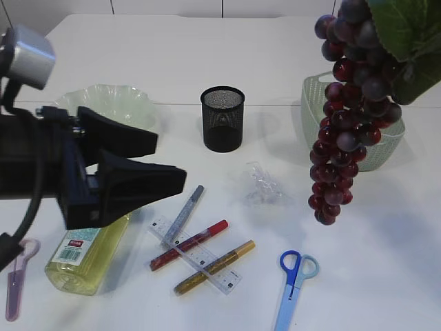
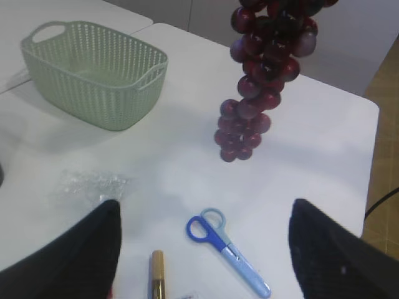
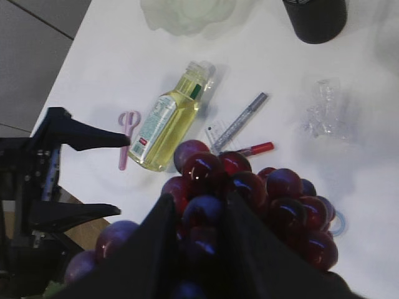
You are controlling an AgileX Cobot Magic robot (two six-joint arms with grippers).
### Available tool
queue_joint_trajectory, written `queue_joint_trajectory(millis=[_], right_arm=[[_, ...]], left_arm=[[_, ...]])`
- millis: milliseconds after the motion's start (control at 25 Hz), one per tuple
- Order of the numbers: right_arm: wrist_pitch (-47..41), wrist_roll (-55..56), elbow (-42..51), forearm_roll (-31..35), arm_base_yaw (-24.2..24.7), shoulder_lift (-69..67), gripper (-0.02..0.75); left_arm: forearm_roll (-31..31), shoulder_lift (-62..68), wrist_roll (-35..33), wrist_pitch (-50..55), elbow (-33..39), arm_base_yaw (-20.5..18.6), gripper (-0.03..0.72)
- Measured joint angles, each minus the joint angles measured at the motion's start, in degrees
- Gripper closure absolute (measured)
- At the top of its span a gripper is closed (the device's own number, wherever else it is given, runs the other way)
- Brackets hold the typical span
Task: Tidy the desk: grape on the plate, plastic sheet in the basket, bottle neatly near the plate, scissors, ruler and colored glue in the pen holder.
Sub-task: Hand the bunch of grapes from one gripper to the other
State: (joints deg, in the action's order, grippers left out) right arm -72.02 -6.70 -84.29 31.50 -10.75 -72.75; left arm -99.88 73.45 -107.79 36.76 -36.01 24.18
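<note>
A bunch of dark red grapes (image 1: 348,117) hangs in the air from the right gripper (image 3: 199,249), whose black fingers (image 3: 156,243) are closed on the top of the cluster, above the white table (image 1: 386,276) and in front of the pale green basket (image 1: 313,93) to the right of the black mesh pen holder (image 1: 222,118). The left gripper (image 1: 148,162) hovers to the left of the pen holder with its jaws spread wide and nothing between them, partly hiding the yellow bottle (image 1: 86,255) lying on its side below it. Behind that gripper, left of the pen holder, sits the pale green scalloped plate (image 1: 110,100). In front of the pen holder lie a clear ruler (image 1: 196,256) crossed by a red glue pen (image 1: 189,245) and a gold glue pen (image 1: 215,267), with a silver glue pen (image 1: 185,212) just beside them. The crumpled plastic sheet (image 1: 263,185) rests to the front right of the pen holder, blue scissors (image 1: 293,279) lie farther forward, and pink scissors (image 1: 17,276) lie far to the left by the table edge.
</note>
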Motion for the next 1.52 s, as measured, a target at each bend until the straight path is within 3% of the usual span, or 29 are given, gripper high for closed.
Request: queue_joint_trajectory(millis=[440, 760, 1520], right_arm=[[0.0, -2.72, -0.13, 4.33, 0.0, 0.0, 0.533], [0.0, -3.53, -0.13, 4.69, 0.0, 0.0, 0.533], [0.0, -4.76, -0.13, 7.32, 0.0, 0.0, 0.533]], left_arm=[[-2.18, 15.14, -3.17, -0.92, -16.17, 9.71, 0.075], [-2.28, 21.24, -3.35, -1.61, -22.39, 14.27, 0.075], [-2.39, 25.03, -3.57, -4.76, -28.04, 17.96, 0.075]])
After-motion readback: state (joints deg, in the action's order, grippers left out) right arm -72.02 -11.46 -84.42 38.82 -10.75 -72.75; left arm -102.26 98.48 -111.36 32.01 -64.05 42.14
